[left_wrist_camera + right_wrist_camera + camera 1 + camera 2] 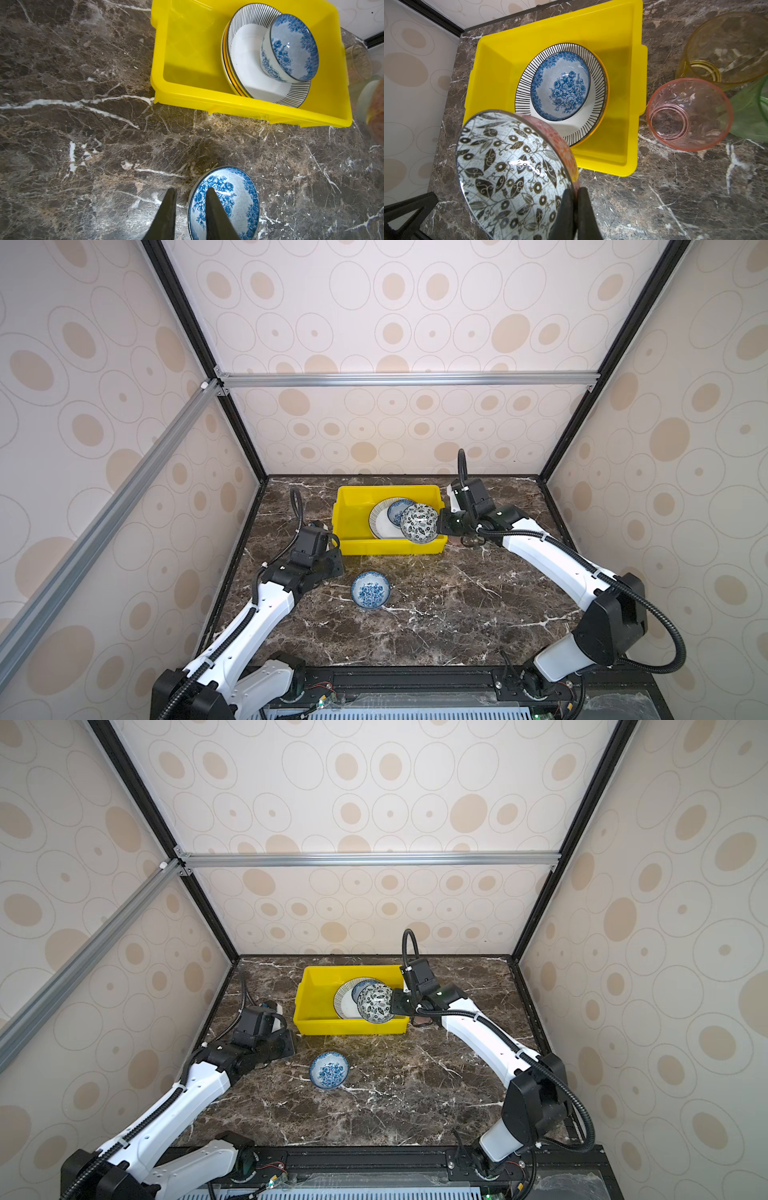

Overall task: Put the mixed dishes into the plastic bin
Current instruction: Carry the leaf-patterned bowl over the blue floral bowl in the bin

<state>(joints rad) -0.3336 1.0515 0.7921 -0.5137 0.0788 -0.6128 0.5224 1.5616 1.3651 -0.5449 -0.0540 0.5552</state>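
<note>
The right hand (576, 190) pinches the tilted black-white bowl (508, 166) by its rim over the yellow bin (500, 62); the left hand (190, 189), slightly parted, hovers short of the blue-floral bowl (239, 197).

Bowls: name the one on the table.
Blue-floral bowl by the left gripper; its twin sits in the yellow bin, the right gripper holds the black-white bowl.

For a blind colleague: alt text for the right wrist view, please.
The right gripper grips a leaf-patterned bowl by its rim at the yellow bin, which holds a blue-floral bowl on a striped plate. A pink cup, amber cup and green cup sit outside.
</note>
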